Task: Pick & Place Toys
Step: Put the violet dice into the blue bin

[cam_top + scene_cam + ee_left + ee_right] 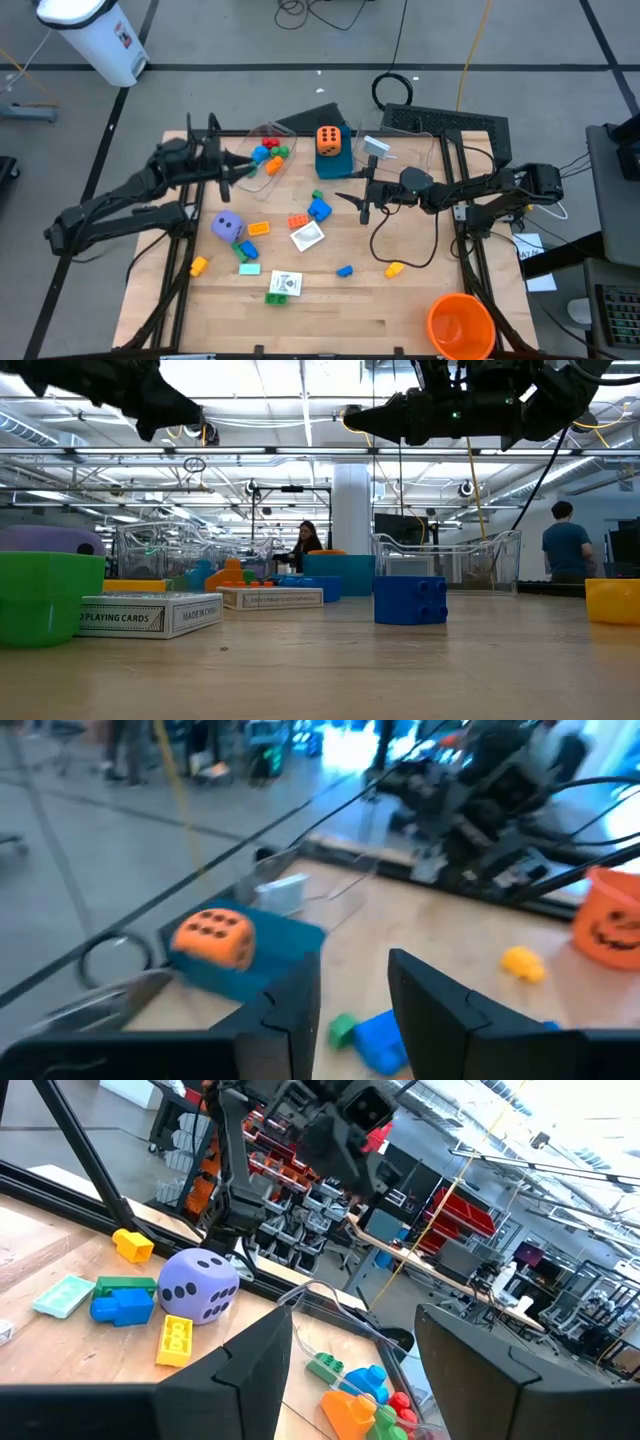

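Both hands raised over the bench, neither holding a toy.

Nearest loose toys: blue brick [319, 209] and card [307, 236], just left of the right hand [364, 203], fingers apart, empty. Farther: left hand [232, 167], fingers narrowly apart, empty, beside the tub [266, 157] of bricks. Orange die [327, 138] sits on the blue box; mid-bench is open.

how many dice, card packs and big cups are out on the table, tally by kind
dice: 2 (orange die, purple die)
card packs: 2
orange cup: 1
total: 5
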You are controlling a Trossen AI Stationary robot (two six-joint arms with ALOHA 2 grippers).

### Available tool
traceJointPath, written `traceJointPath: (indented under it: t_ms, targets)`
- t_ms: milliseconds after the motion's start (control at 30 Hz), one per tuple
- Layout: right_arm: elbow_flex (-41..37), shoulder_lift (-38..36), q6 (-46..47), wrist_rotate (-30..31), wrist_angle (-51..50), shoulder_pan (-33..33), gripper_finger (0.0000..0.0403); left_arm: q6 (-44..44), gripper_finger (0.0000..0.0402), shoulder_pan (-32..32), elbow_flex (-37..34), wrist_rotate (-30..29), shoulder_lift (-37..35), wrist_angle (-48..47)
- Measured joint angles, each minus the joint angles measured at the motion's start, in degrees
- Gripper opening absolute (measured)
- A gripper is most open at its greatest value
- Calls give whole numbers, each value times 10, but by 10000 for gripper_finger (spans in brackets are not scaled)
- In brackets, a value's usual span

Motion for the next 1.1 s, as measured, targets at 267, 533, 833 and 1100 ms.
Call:
traceJointPath:
  t_ms: [267, 533, 833, 1100]
  targets:
    - [0, 0, 3, 0, 0, 0, 208, -33, 122, -108, -122, -2, 21, 275]
    - [0, 0, 3, 0, 0, 0, 208, 4, 122, -239, -131, -88, 104, 395]
    - [0, 0, 5, 0, -5, 0, 208, 32, 122, -349, -130, -292, 209, 400]
    - [0, 0, 5, 0, -5, 0, 208, 54, 122, -430, -103, -454, 299, 397]
